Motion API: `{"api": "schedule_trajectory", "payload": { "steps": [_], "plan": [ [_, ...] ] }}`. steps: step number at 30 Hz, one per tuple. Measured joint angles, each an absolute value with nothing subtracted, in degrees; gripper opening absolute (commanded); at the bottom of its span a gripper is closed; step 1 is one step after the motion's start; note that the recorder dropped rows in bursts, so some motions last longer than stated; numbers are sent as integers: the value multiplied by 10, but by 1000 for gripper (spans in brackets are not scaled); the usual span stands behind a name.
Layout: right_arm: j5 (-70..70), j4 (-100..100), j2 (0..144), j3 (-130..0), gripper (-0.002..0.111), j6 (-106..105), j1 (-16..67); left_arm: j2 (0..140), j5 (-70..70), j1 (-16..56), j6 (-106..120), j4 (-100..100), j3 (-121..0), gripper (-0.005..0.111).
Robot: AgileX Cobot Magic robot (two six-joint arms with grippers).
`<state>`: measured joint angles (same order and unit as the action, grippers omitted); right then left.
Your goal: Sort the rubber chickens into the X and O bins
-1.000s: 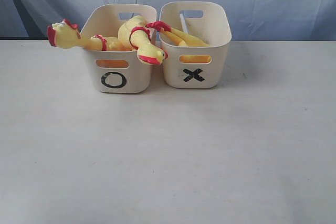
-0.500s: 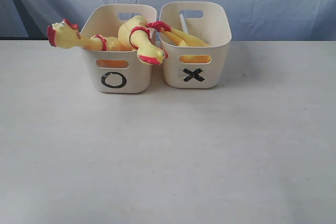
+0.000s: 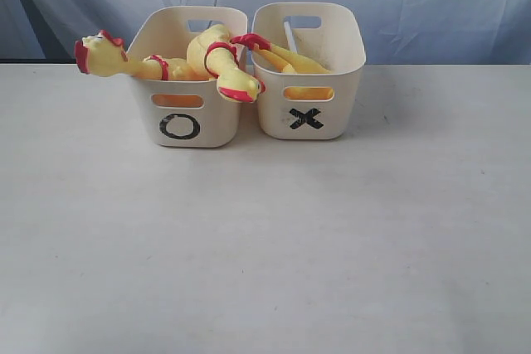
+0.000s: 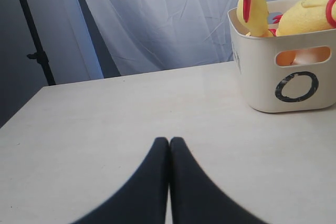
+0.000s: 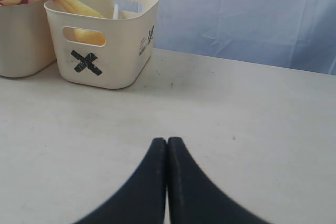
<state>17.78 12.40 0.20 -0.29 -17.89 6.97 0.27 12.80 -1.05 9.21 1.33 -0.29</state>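
Three rubber chickens to sort, so was anything left out on the table (image 3: 265,246)? asked the checker.

No chicken lay on it in any view, said the operator. The O bin (image 3: 216,126) and the X bin (image 3: 332,122) stood side by side at the far end, close enough that I couldn't tell whether they touched.

And the birds?

Two were in the O bin. The first chicken (image 3: 101,57) had its head hanging out over the outer rim. The second chicken (image 3: 228,76) drooped over the front corner next to the X bin. The third chicken (image 3: 290,60) lay in the X bin, a red end poking over the rim toward its neighbour. I judged the sorting finished, or all but. Whether each bird sat in its proper bin, nothing showed.

The jaws?

The left gripper (image 4: 169,142) had its jaws pressed together with nothing between them, above bare tabletop near the O bin. The right gripper (image 5: 167,141) was the same, empty, facing the X bin from well back. Neither touched a bin or a chicken.
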Motion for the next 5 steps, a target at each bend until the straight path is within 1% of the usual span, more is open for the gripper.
{"api": "schedule_trajectory", "payload": {
  "steps": [5],
  "plan": [
    [178,124,2,-3,-1,-179,70,3,128,-11,92,13,-3,0]
  ]
}}
